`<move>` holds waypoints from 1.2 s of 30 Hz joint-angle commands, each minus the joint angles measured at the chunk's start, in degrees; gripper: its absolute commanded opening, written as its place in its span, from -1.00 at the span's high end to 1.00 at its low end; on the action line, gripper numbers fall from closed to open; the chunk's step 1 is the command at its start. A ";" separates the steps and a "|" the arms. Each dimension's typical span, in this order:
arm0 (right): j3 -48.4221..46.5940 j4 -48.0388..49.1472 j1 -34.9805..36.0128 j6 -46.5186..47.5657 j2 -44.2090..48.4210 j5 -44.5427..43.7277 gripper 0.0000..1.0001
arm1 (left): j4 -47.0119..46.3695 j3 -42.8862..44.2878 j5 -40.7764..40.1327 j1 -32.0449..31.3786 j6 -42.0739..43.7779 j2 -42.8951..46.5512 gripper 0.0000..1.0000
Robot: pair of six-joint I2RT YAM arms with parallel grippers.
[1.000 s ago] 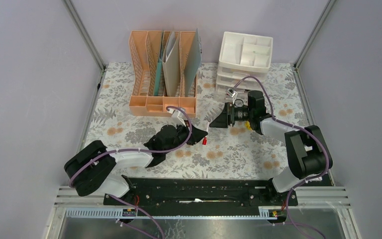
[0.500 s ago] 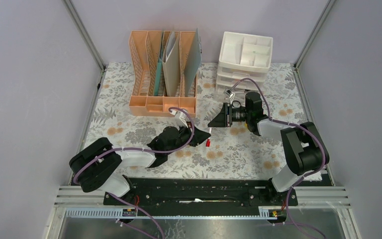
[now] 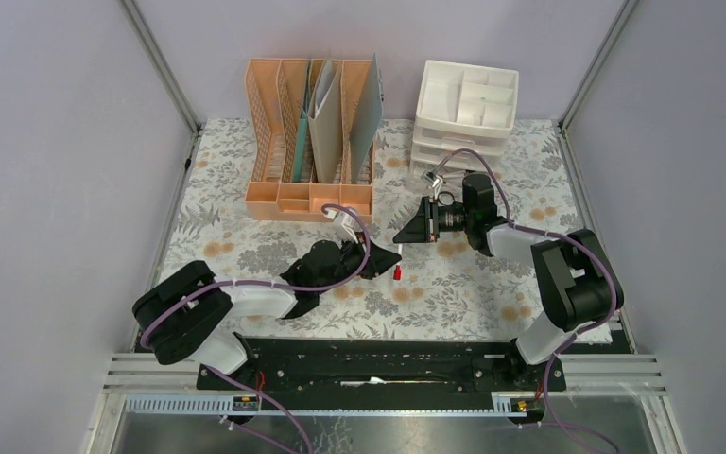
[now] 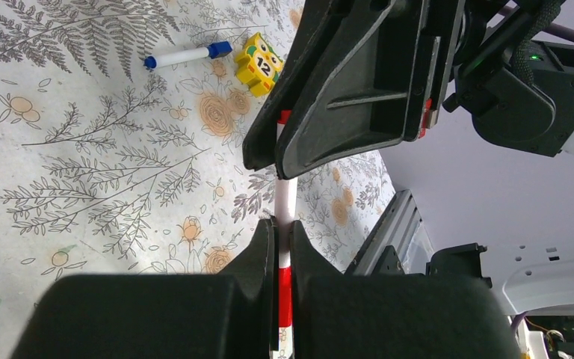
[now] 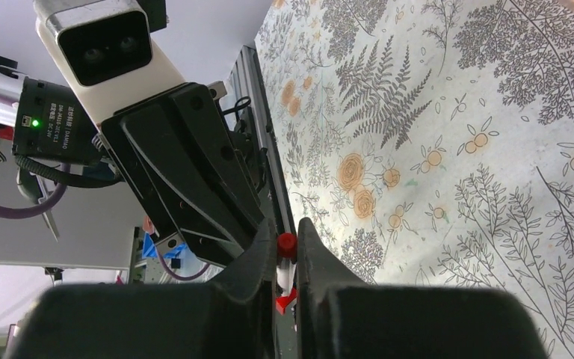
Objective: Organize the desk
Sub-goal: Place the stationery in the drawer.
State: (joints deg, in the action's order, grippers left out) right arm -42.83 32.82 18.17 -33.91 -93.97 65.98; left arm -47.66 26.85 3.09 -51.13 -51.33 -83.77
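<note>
Pale cloth printed with grey ferns and small orange flowers covers the desk (image 3: 236, 236), which fills the floor of a grey-walled enclosure from the arms' rail at the near edge to the back wall. Over its middle, a little nearer the near edge than the far one, the two arms meet tip to tip. The left gripper (image 4: 282, 228) has its fingers pressed onto the body of a red-and-white marker (image 4: 284, 206), which runs straight out from between them. The right gripper (image 5: 287, 233) comes from the opposite side, its fingers closed on the marker's other end, where a red cap shows between the tips. The marker thus bridges the two grippers and looks raised off the cloth.

Beyond the grippers in the left wrist view, a white pen with a blue cap (image 4: 183, 55) lies flat on the cloth. A yellow block marked 2 (image 4: 260, 63) sits just beside it. At the desk's far edge, left of centre, stands a peach file rack (image 3: 284, 180) with upright folders (image 3: 326, 118) in its slots. A white drawer unit (image 3: 463, 113) stands near the far right corner.
</note>
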 commanded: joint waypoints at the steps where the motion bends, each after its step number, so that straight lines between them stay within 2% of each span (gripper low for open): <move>1: -3.33 -1.37 1.16 3.32 -0.14 3.50 1.00 | -2.86 0.40 0.42 0.06 0.69 0.84 0.91; 4: -5.69 -9.88 1.16 11.65 1.12 2.93 1.00 | -0.87 0.17 1.33 0.15 2.13 2.45 0.38; 8: -10.27 -24.74 1.16 25.11 3.49 -0.66 1.00 | 0.76 -1.85 0.67 0.15 5.17 6.76 -0.44; 11: -13.71 -35.61 1.16 34.49 5.45 -4.30 1.00 | 4.53 -2.75 -1.83 0.31 7.81 10.84 -0.93; 16: -22.03 -50.96 1.02 51.72 7.94 -13.32 1.00 | 13.73 -2.94 -8.63 0.93 13.61 18.64 -0.97; 21: -34.29 -51.69 0.45 52.66 7.01 -13.90 1.00 | 20.80 -3.74 -16.08 2.04 16.79 24.60 -0.97; 23: -38.33 -60.64 0.27 66.32 6.08 -27.13 1.00 | 21.94 -4.26 -16.80 2.89 17.11 26.20 -0.97; 30: -50.82 -60.47 0.28 76.30 -0.85 -45.29 1.00 | 23.45 -6.42 -16.83 4.80 16.52 29.05 -0.97; 36: -52.43 -55.11 0.28 83.69 -5.84 -56.37 1.00 | 24.21 -8.57 -17.74 5.00 15.48 31.82 -0.97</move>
State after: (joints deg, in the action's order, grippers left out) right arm -93.80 -24.47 18.68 42.02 -97.08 20.49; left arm -22.55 19.59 -12.64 -46.50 -35.86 -54.61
